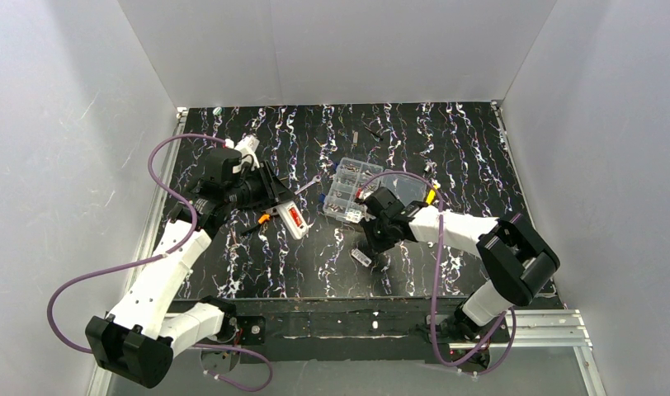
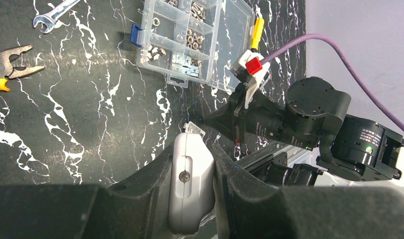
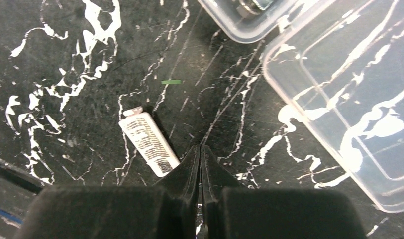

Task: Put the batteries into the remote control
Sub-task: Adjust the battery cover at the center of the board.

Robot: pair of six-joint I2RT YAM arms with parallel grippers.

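My left gripper [image 1: 280,202] is shut on the white remote control [image 1: 295,221] and holds it left of the table's middle. A red recess shows on its upper face. In the left wrist view the remote [image 2: 190,184] stands edge-on between the two fingers [image 2: 192,149], with a small screw in its end. My right gripper [image 1: 371,239] is shut and empty, with its tips [image 3: 200,149] low over the table. A tiny loose white cover piece [image 3: 149,143] lies just left of the tips; it also shows in the top view [image 1: 361,256]. I see batteries in the remote's recess.
A clear compartment box [image 1: 348,190] of screws and nuts stands open at mid-table, its lid [image 3: 339,99] right of my right gripper. Orange-handled pliers [image 2: 11,64] and a small wrench [image 2: 53,15] lie near it. The right arm [image 2: 309,119] is to the right of the remote.
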